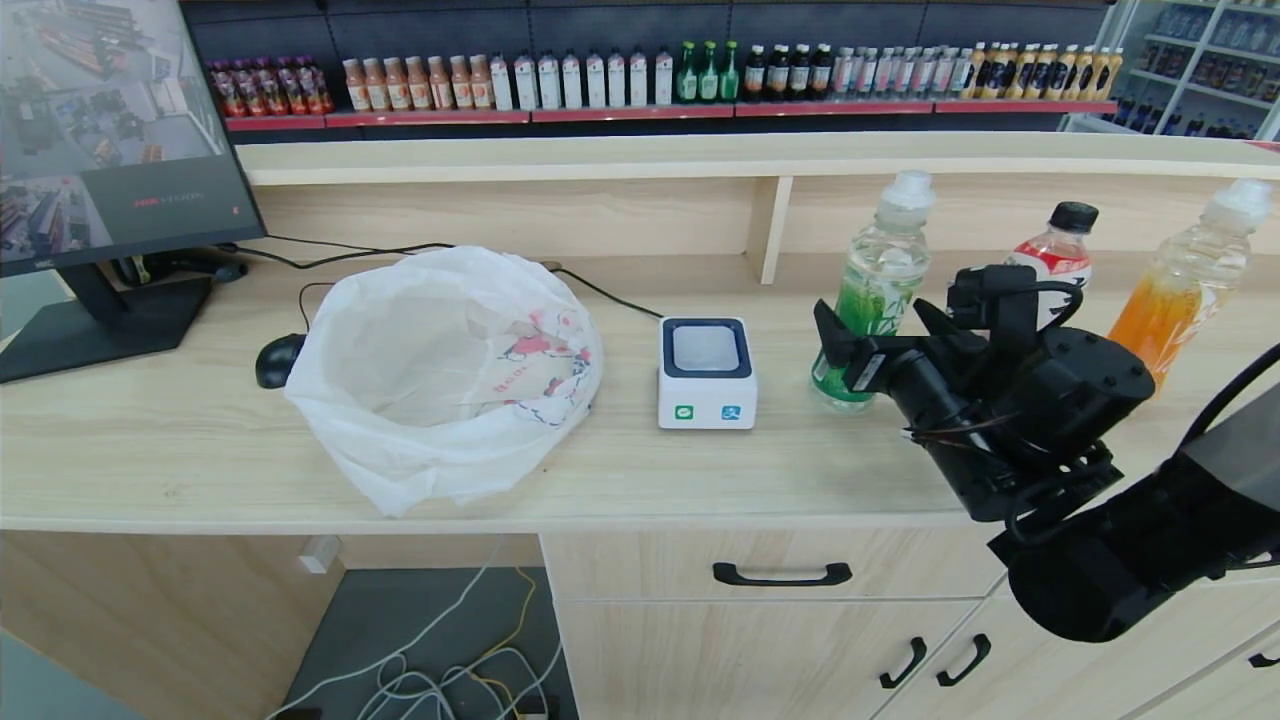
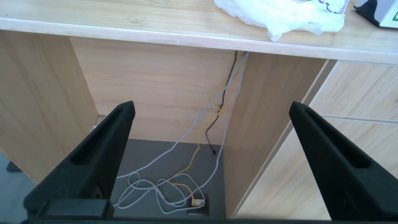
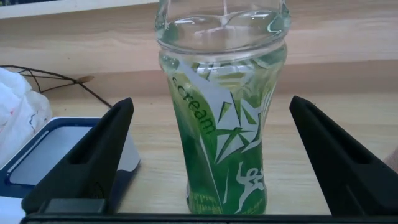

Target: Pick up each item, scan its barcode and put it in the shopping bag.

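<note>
My right pincer (image 1: pixel 850 352) (image 3: pixel 214 168) is spread wide and has hold of nothing. The green bottle (image 1: pixel 875 290) (image 3: pixel 221 124) stands upright straight ahead of it, lined up with the gap between its two fingers (image 3: pixel 93 162). In the right wrist view there is bare counter on either side of the bottle, and neither finger touches it. From the head view I cannot tell how far the fingertips have passed along the bottle's sides.

Just left of this pincer sits the white scanner (image 1: pixel 706 373) (image 3: pixel 37 149), its window facing up. Farther left, beyond the scanner, the shopping bag (image 1: pixel 445 375) (image 3: pixel 15 106) stands with its mouth open. Beyond the pincer and a little to the right is a red-labelled bottle (image 1: pixel 1055 255) with a black cap. Farther right is an orange bottle (image 1: pixel 1175 285). Both are upright on the same wooden counter (image 1: pixel 150 440) and apart from the green one.

My left pincer (image 2: pixel 211 155) is also wide open and empty. It is held below the counter's edge, facing the open bay under the counter. Loose cables (image 2: pixel 168 186) lie on the floor well ahead of it. The shopping bag (image 2: pixel 280 15) rests on the counter above it.
</note>
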